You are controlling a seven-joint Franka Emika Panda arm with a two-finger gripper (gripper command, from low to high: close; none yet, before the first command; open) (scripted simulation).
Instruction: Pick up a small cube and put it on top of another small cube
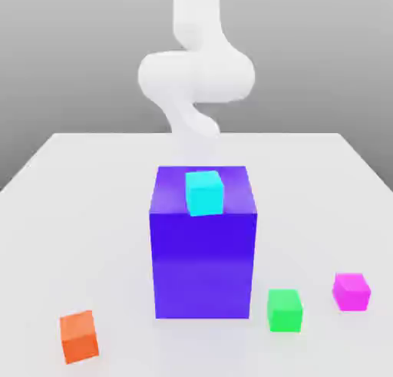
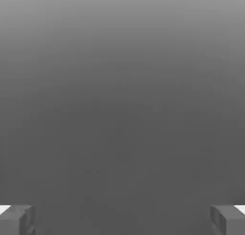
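My claw (image 2: 122, 221) is set wide, with its two fingers (image 2: 10, 223) well apart at either side of the gap. A plain grey backdrop (image 2: 122, 109) lies beyond the claw. The distance and direction from the claw to each cube cannot be told from these views

In the exterior view, my arm (image 1: 196, 76) is positioned behind the large blue block (image 1: 203, 264), which stands upright on the table (image 1: 84, 222). The cyan cube (image 1: 205, 193) appears over the block's top face, at its near edge; contact there cannot be confirmed

Three other small cubes are located on the table, clear of one another:
- orange cube (image 1: 79, 337): toward the exterior view's left of the block, slightly tilted in heading
- green cube (image 1: 285, 311): near the block, toward the exterior view's right
- magenta cube (image 1: 351, 292): farther toward the exterior view's right, beyond the green cube
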